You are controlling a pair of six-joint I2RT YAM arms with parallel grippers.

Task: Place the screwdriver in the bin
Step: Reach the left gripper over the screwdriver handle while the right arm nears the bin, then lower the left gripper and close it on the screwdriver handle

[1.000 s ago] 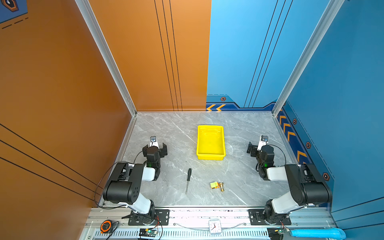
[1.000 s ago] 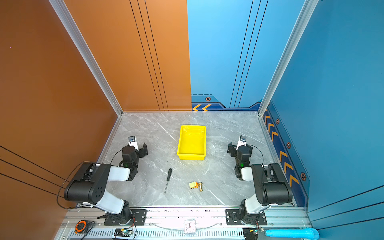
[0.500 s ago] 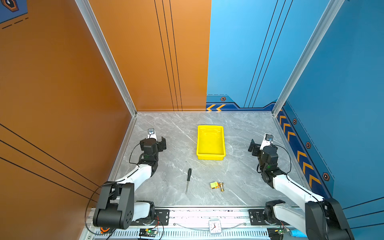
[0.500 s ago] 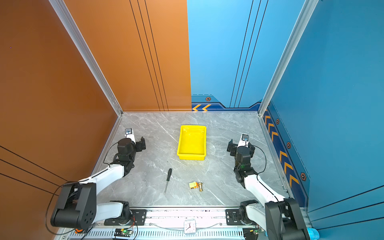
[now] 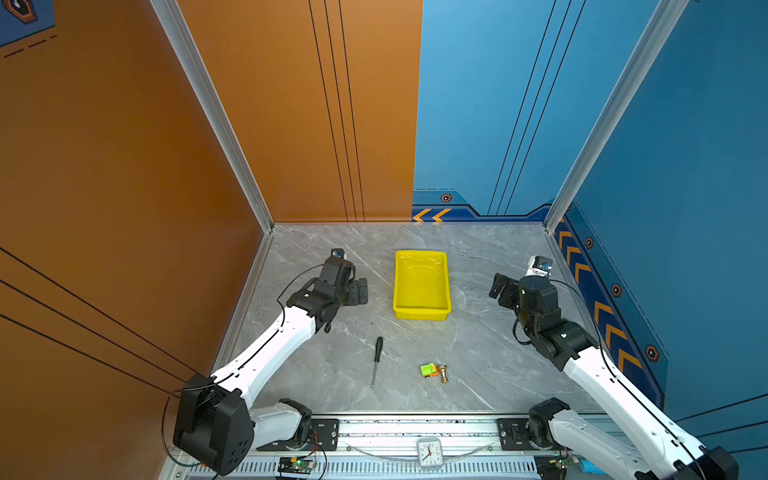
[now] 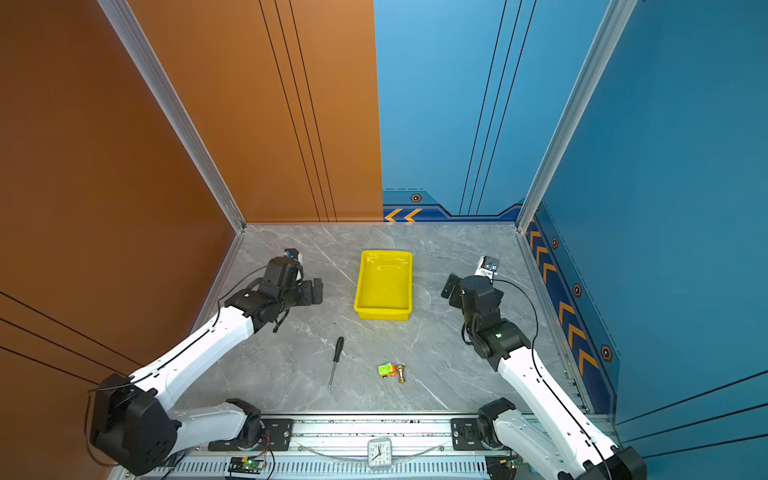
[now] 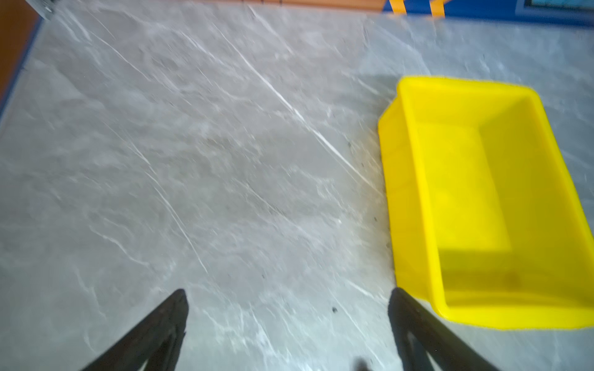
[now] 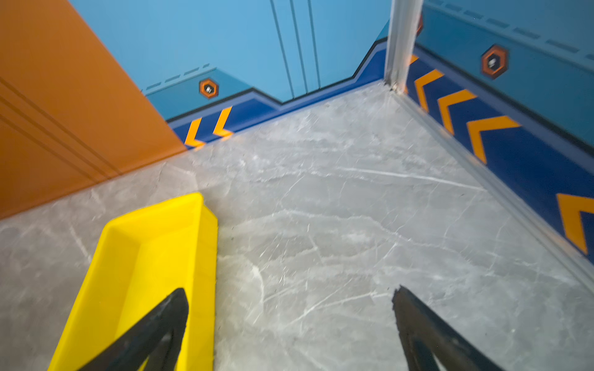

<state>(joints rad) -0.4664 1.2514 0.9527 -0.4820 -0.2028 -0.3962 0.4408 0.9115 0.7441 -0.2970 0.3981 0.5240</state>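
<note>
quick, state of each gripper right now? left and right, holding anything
Left gripper: open, holding nothing.
Right gripper: open, holding nothing.

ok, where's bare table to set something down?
Bare: the strip between the bin and the back wall, and the patch between the bin and the right gripper. Crowded: front middle, where the screwdriver, toy block and brass fitting lie.
</note>
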